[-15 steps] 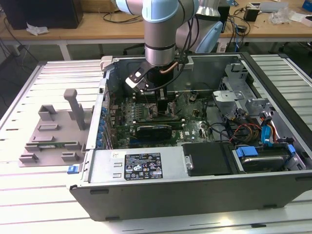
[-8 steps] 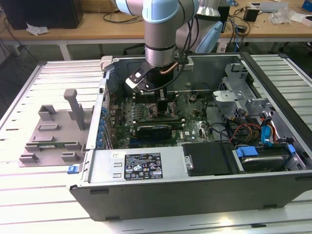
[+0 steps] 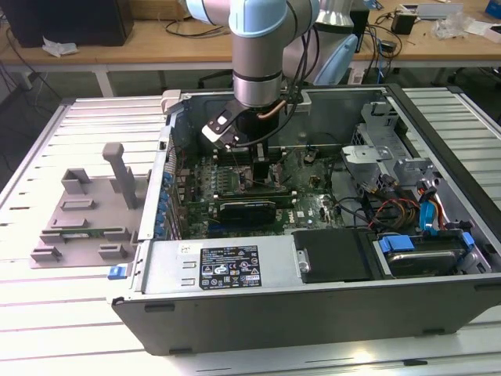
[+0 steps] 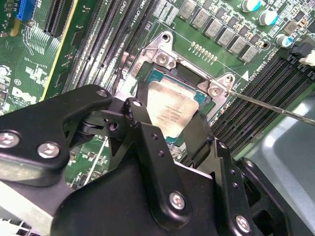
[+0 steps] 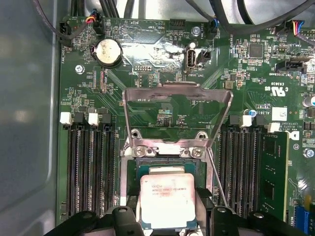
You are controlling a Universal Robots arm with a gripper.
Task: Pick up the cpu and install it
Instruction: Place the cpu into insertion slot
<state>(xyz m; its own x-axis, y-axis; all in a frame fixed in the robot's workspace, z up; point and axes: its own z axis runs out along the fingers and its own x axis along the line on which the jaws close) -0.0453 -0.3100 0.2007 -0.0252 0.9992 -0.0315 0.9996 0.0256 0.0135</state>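
Note:
The cpu (image 5: 167, 196) is a small square chip with a silvery top, and it sits between my gripper's (image 5: 167, 219) black fingers (image 5: 124, 216). It hangs over, or rests in, the open motherboard socket (image 5: 165, 167); which of the two I cannot tell. The socket's metal load plate (image 5: 177, 113) stands flipped up behind it. In the second wrist view the cpu (image 4: 170, 110) lies within the socket frame (image 4: 162, 56), with the gripper (image 4: 170, 125) closed on its two sides. In the exterior view the gripper (image 3: 254, 157) reaches down into the computer case (image 3: 313, 313).
Memory slots (image 5: 91, 167) flank the socket on both sides, and a thin retention lever (image 5: 216, 177) runs beside it. A long black card (image 3: 246, 207) lies in the case near the gripper. A grey plastic tray with posts (image 3: 86, 219) sits at the exterior view's left.

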